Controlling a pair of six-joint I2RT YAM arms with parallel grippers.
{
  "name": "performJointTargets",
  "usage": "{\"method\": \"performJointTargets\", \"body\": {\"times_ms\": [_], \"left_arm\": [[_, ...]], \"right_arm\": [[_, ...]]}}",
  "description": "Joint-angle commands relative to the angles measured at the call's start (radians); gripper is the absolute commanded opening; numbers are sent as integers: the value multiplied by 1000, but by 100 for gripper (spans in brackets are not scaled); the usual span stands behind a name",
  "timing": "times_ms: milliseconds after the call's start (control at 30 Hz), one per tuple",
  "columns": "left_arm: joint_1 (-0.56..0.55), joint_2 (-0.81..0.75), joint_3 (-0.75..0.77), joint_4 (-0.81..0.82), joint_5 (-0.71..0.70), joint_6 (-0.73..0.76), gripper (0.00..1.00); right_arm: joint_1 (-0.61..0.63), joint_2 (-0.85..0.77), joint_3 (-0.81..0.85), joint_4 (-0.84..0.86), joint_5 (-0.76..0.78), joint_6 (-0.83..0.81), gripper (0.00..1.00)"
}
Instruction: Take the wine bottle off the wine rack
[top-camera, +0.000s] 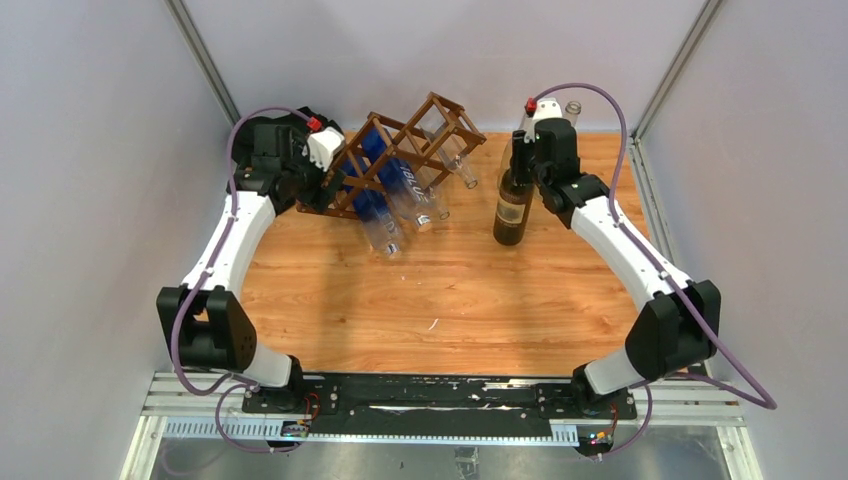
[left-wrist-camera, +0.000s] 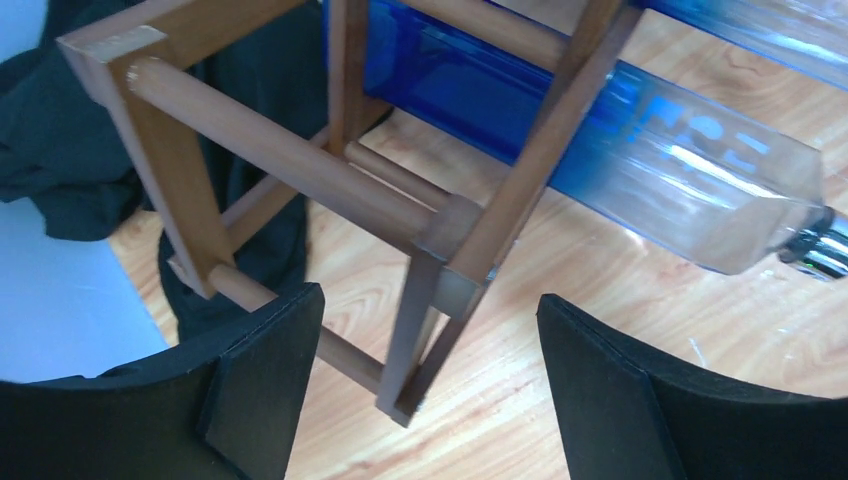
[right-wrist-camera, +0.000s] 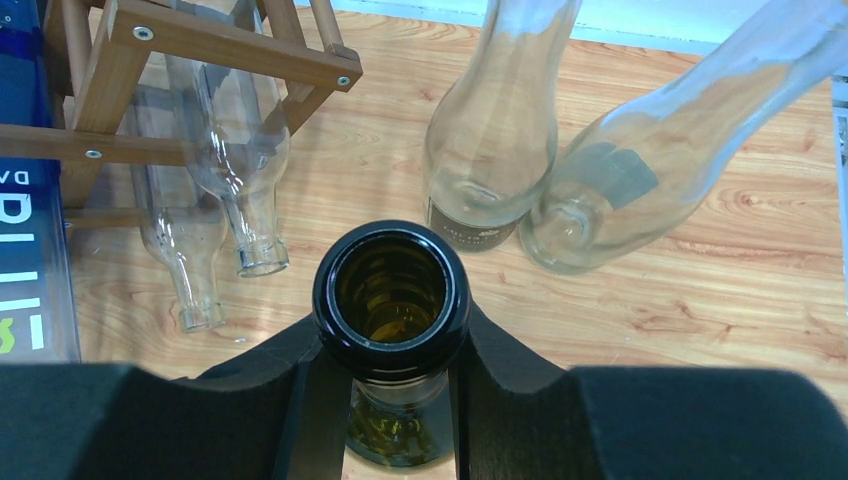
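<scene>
The wine rack (top-camera: 410, 150), a brown wooden lattice, lies diagonally at the back of the table and still holds several bottles. The dark green wine bottle (top-camera: 512, 210) stands upright on the table to the right of the rack, apart from it. My right gripper (top-camera: 522, 160) is shut on its neck; the right wrist view shows the open mouth (right-wrist-camera: 390, 290) just above the gripper (right-wrist-camera: 392, 360). My left gripper (top-camera: 335, 160) is open at the rack's left end. In the left wrist view its fingers (left-wrist-camera: 430, 390) stand either side of a rack corner (left-wrist-camera: 440, 270) without touching it.
Blue-and-clear square bottles (left-wrist-camera: 600, 130) and clear round bottles (right-wrist-camera: 235, 180) lie in the rack, necks pointing to the front. Two clear bottles (right-wrist-camera: 495, 130) stand behind the wine bottle near the back wall. A black cloth (left-wrist-camera: 60, 130) lies behind the rack's left end.
</scene>
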Motion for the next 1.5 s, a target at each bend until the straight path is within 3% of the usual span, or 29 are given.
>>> {"method": "performJointTargets", "body": {"times_ms": [0, 200, 500, 733, 867, 1000, 1167, 1467], "left_arm": [[25, 25, 1, 86, -57, 40, 81], [49, 37, -52, 166, -131, 106, 69], [101, 40, -121, 313, -230, 182, 70], [139, 71, -60, 355, -249, 159, 73], [157, 59, -26, 293, -171, 112, 79], [161, -24, -53, 232, -84, 84, 99], [162, -150, -60, 110, 39, 77, 100], [163, -225, 92, -134, 196, -15, 100]], "right_arm": [[-13, 16, 59, 121, -18, -23, 0], [-23, 73, 95, 159, -21, -30, 0], [-26, 152, 157, 206, 5, -29, 0], [-26, 179, 141, 274, 47, -63, 0], [-28, 194, 137, 303, 77, -83, 0], [-27, 196, 111, 362, 81, -104, 0], [-28, 212, 84, 439, 79, -103, 0], [-27, 240, 43, 552, 97, -103, 0]]}}
